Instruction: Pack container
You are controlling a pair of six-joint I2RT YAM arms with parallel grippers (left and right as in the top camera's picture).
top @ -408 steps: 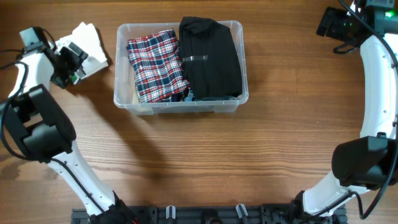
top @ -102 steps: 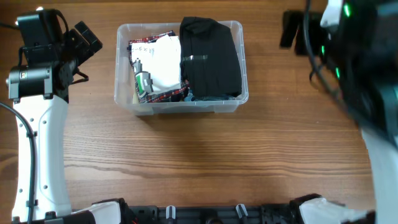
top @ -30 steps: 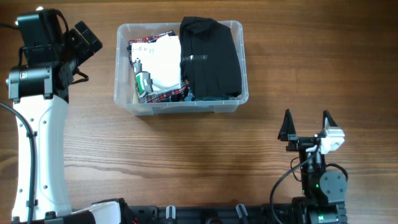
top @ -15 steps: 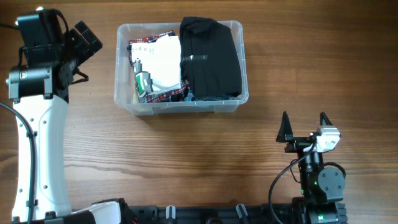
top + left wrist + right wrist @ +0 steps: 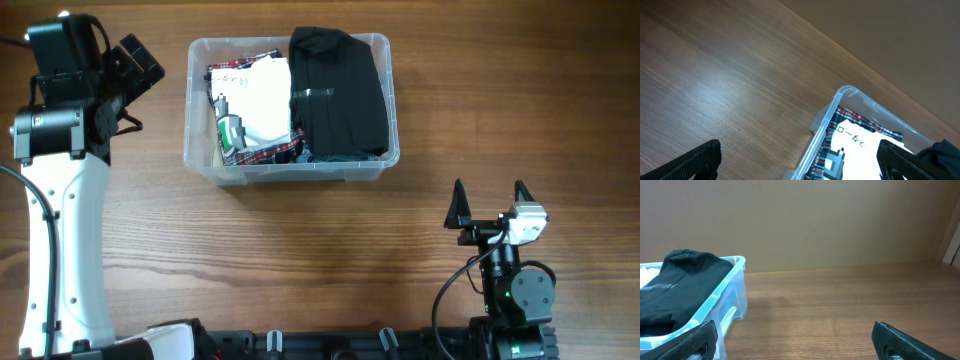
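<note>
Left gripper [image 5: 133, 90] and right gripper [image 5: 490, 195] are held wide and empty, clear of the container [image 5: 290, 176]. Packing is judged done; only parking is called for.

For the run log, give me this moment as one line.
container: white garment on plaid garment, black garment beside | left gripper: open, empty | right gripper: open, empty | both clear of container

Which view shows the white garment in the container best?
Overhead: the white garment lies whole atop the plaid one in the container. Left wrist catches only its printed corner; right wrist shows mainly the black garment.
</note>
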